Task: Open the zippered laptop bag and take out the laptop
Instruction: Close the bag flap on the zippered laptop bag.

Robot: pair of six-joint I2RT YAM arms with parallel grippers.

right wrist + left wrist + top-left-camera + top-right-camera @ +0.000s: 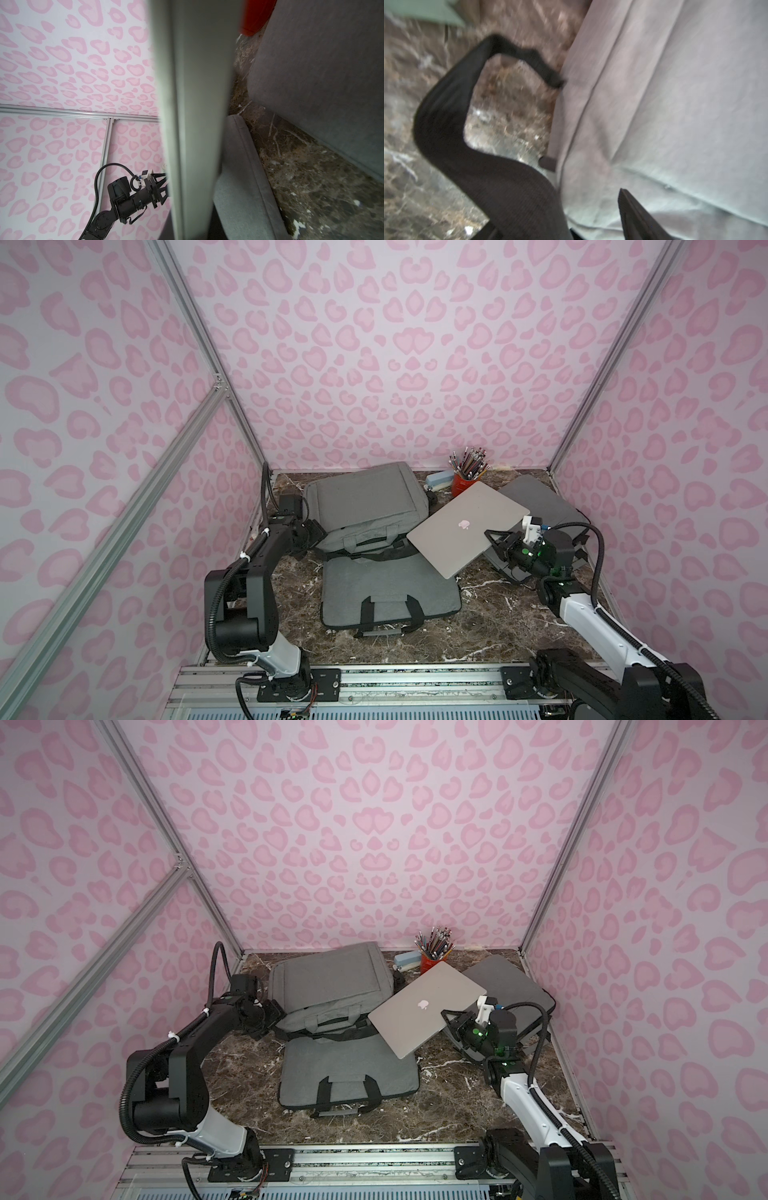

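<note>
Jaws of the left gripper (312,533) stood apart at the left edge of the grey laptop bag (365,506), gripping nothing. In the blurred left wrist view a black strap (446,124) and the bag's fabric lay close by one finger (631,212); whether either touched it could not be told. One risk, as I judged it, was that the strap might snag a finger as the arm pulled away and drag the bag along.

The bag lay unzipped, with a separate grey bag flat on the worktop (498,614) nearer the robot. The laptop (457,526) was out of the bag, tilted, with its near corner over the nearer bag's right corner and its far corner near the red pencil cup (462,488).

Jaws of the right gripper (496,540) were clamped on the laptop's right edge alone. That looked the weak point: a wide, smooth slab pinched at one edge could pivot or slip out, strike the worktop, or swing into the cup. A dark grey sleeve (540,502) lay beneath that arm, so a laptop set down there might not lie level.
</note>
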